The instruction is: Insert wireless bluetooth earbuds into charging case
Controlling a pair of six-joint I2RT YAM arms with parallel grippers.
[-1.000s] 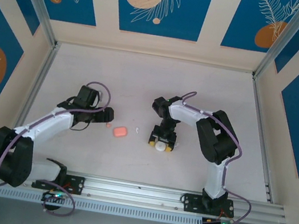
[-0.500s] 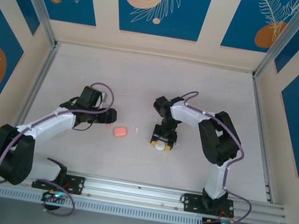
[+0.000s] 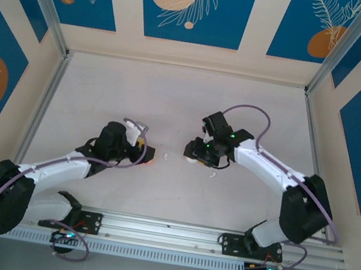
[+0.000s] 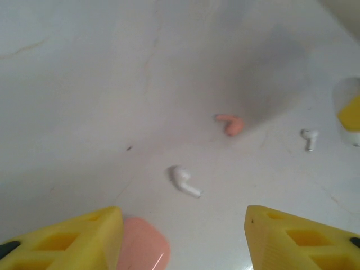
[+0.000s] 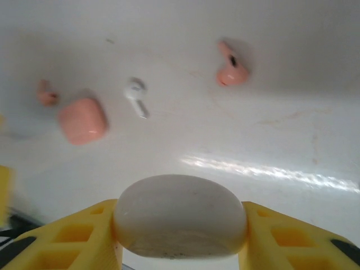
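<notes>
The left pincer [image 4: 183, 220] hangs low over the white bench [image 4: 84, 84]. Its 2 yellow fingers [image 4: 84, 236] are spread wide and pinch nothing. The pink charging case [image 4: 143, 247] lies flat on the bench, just beside the finger on the left of this view. Its lid looks shut in the right wrist view.

A white earbud [image 4: 184, 181] lies a little past the fingers. Farther on lies 1 pink earbud [image 4: 230, 124]. A second white earbud [image 4: 309, 139] lies off to the right (it is very small here).

The right pincer [image 5: 180, 219] is pinching a round white case [image 5: 180, 205] tight between its 2 yellow fingers. Its own camera shows another pink earbud [image 5: 46, 94] just beside the pink charging case, on the case's far side. I cannot tell if they touch.

Both pink earbuds lie loose on the bench, not in the pink charging case.

From above, the 2 pincers point at each other near the middle of the bench, with a gap between them.
</notes>
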